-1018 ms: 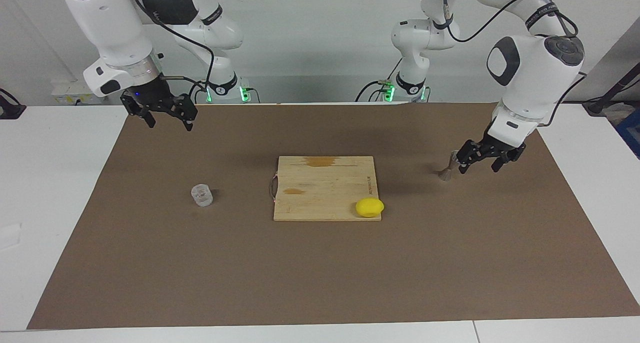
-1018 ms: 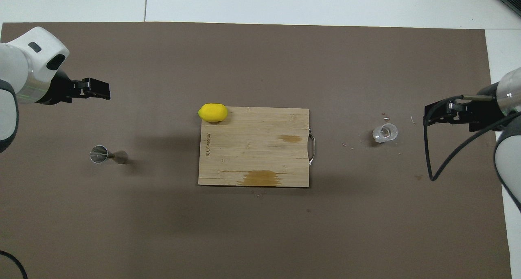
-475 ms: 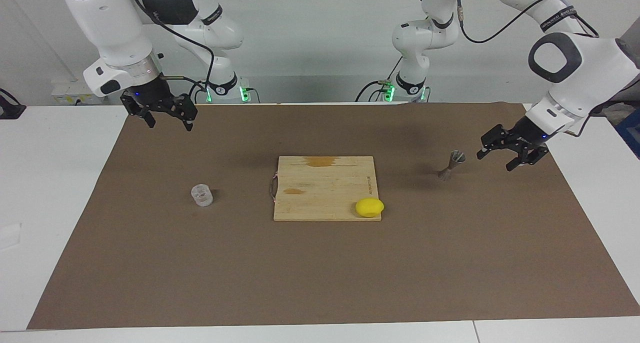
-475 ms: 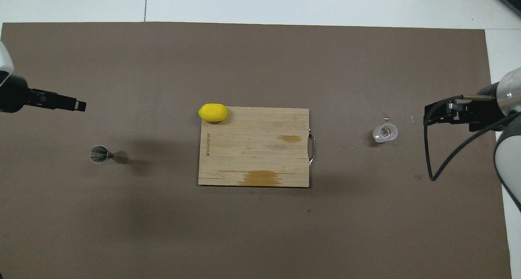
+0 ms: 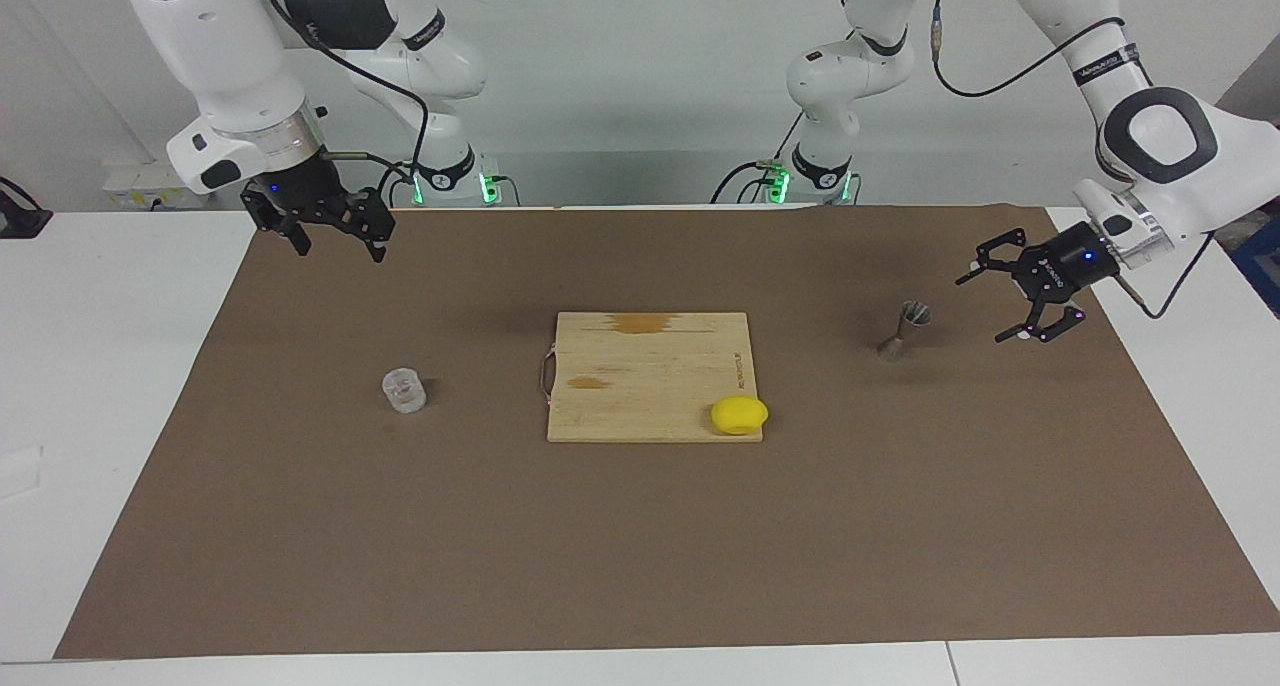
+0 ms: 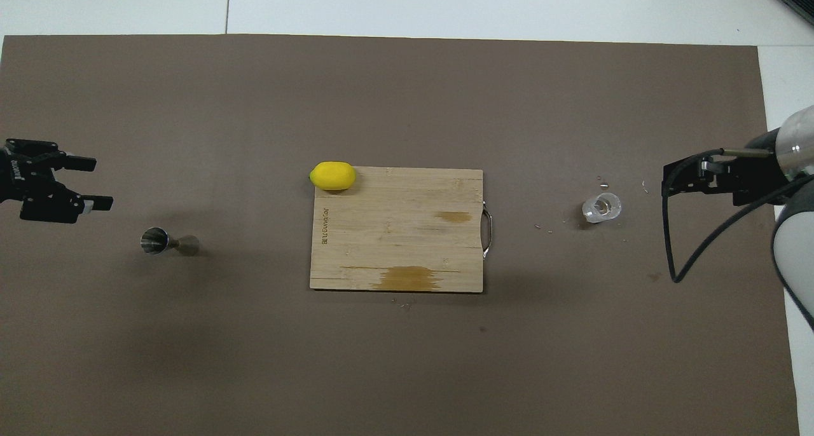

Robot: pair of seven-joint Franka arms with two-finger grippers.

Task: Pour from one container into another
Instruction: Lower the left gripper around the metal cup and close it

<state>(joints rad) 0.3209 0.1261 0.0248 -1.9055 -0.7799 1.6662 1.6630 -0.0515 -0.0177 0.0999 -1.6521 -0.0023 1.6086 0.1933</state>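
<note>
The clear glass cup (image 5: 404, 390) stands upright on the brown mat toward the right arm's end of the table; it also shows in the overhead view (image 6: 601, 208). The metal jigger (image 5: 905, 328) stands upright toward the left arm's end, also in the overhead view (image 6: 162, 241). My left gripper (image 5: 985, 309) is open and empty, turned on its side, in the air beside the jigger and apart from it, toward the table's end (image 6: 102, 183). My right gripper (image 5: 340, 251) (image 6: 666, 182) is open and empty, raised over the mat's edge, clear of the cup.
A wooden cutting board (image 5: 650, 366) with a metal handle lies in the middle of the mat (image 6: 397, 245). A yellow lemon (image 5: 739, 414) sits on the board's corner farthest from the robots, toward the left arm's end (image 6: 332, 176). Small specks (image 6: 601, 183) lie around the cup.
My left gripper has moved toward the left arm's end of the table and has turned onto its side. The jigger, cup and right arm have not moved.
</note>
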